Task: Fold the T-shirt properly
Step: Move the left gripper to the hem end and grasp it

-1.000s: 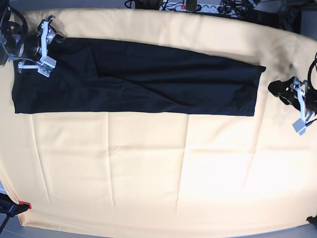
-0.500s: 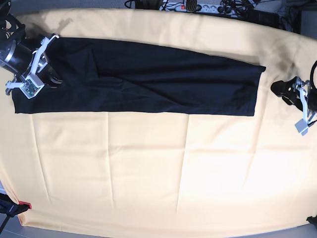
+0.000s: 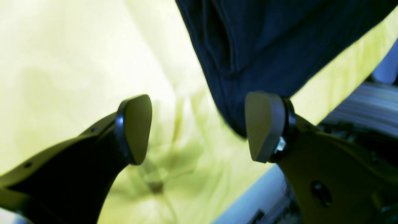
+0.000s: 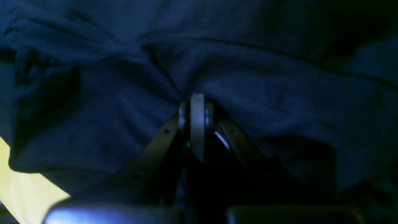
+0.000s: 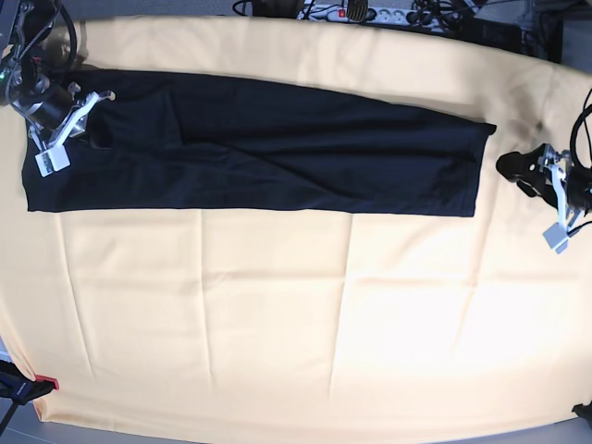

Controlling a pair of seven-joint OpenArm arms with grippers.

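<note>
Table [image 5: 277, 324], yellow-covered: T-shirt [image 5: 277, 148] lies across upper frame as a long folded band. Right gripper [image 4: 197, 102], upper left, shut on nothing, above the T-shirt. Left gripper [image 3: 199, 127], right edge, released, just beside the hem corner. Judged: no crosswise fold under way
</note>
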